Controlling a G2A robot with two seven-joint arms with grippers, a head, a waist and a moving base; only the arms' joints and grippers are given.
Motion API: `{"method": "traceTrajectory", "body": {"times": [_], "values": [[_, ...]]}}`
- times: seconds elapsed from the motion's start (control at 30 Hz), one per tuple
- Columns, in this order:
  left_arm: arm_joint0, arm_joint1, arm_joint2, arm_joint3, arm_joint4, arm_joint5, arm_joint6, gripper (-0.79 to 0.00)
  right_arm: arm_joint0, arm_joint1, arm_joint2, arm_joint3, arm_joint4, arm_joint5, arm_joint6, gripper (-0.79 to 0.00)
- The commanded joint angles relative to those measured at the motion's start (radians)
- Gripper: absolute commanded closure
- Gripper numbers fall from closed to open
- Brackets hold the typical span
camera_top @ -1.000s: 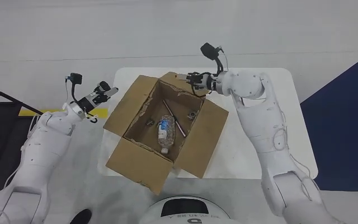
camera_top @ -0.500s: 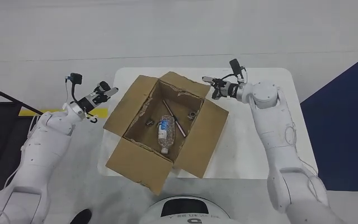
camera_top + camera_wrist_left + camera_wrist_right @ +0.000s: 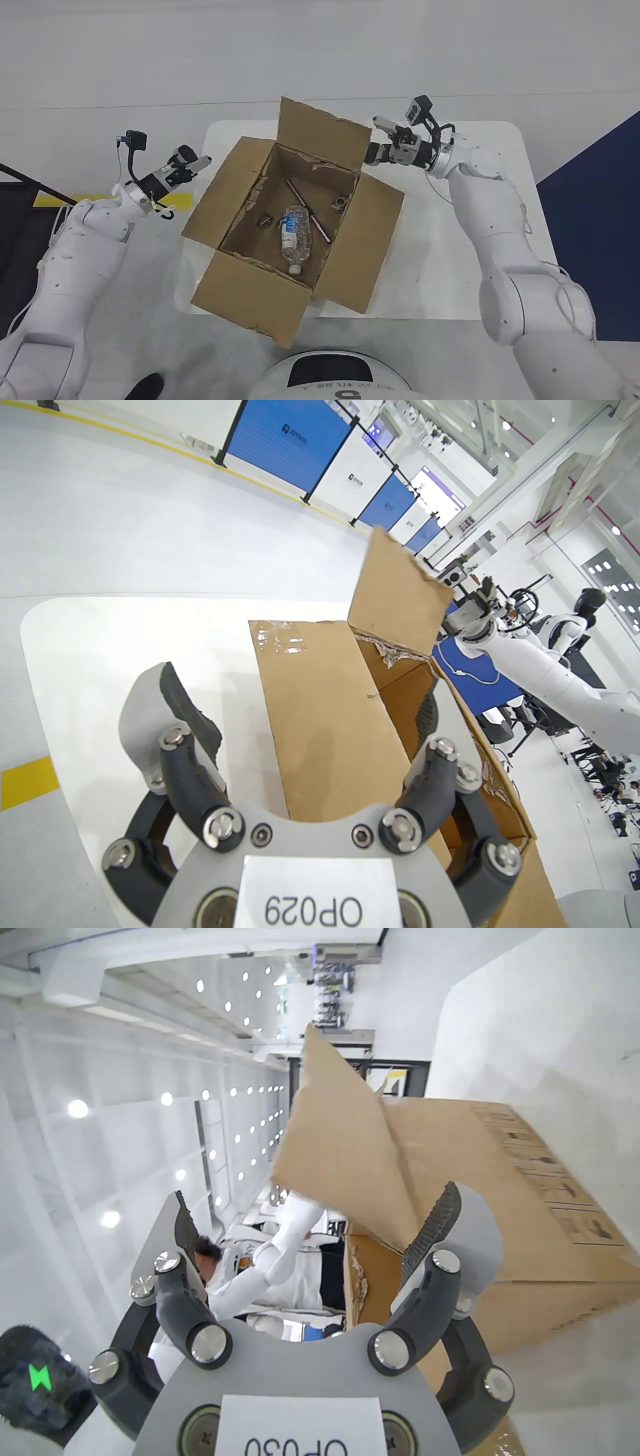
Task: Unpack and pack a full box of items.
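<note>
R end effector [image 3: 380,151] released, fingers spread, just beside edge of far flap [image 3: 318,135], which stands upright. L end effector [image 3: 193,162] released too, near the left flap [image 3: 222,185]. Box [image 3: 365,245] sits open mid-worktop [image 3: 450,270]; bottle [image 3: 293,238] + thin rod [image 3: 312,210] lie inside.

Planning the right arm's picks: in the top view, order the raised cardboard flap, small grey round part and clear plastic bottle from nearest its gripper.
From the right gripper:
1. Raised brown cardboard flap, right by the open jaws.
2. Small grey round part, in the cardboard box, that arm's side.
3. Clear plastic bottle, mid-box.
</note>
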Motion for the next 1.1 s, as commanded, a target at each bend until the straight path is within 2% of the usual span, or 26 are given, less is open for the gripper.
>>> {"method": "traceTrajectory", "body": {"times": [0.0, 0.23, 0.4, 0.47, 0.57, 0.7, 0.83, 0.93, 1.07], "values": [[0.000, 0.000, 0.000, 0.000, 0.000, 0.000, 0.000, -0.785, 0.009, -0.003, -0.028, -0.008, -0.009, 0.011, 0.039, -0.785], [0.000, 0.000, 0.000, 0.000, 0.000, 0.000, 0.000, -0.785, -0.049, 0.014, -0.150, -0.179, -0.086, 0.026, 0.054, -0.785], [0.002, 0.000, 0.000, -0.004, -0.001, 0.001, 0.001, -0.785, -0.076, 0.039, -0.191, -0.232, -0.130, 0.002, 0.030, -0.785], [0.021, 0.000, -0.007, -0.034, -0.031, -0.006, -0.001, -0.785, -0.085, 0.046, -0.199, -0.250, -0.131, -0.004, 0.025, -0.785], [0.044, 0.012, -0.035, -0.065, -0.083, -0.038, -0.049, -0.785, -0.092, 0.053, -0.207, -0.269, -0.140, -0.009, 0.014, -0.785], [0.089, 0.043, -0.092, -0.135, -0.016, -0.068, -0.114, -0.785, -0.093, 0.052, -0.236, -0.296, -0.166, 0.022, -0.020, -0.785], [0.203, 0.089, -0.169, -0.313, 0.179, -0.068, -0.135, -0.785, -0.087, 0.051, -0.270, -0.317, -0.197, 0.058, -0.039, -0.785], [0.349, 0.126, -0.240, -0.488, 0.397, -0.068, 0.005, -0.785, -0.077, 0.048, -0.295, -0.326, -0.207, 0.086, -0.056, -0.785], [0.519, 0.177, -0.310, -0.609, 0.619, -0.068, 0.231, -0.785, -0.063, 0.045, -0.325, -0.337, -0.220, 0.110, -0.068, -0.785]]}}
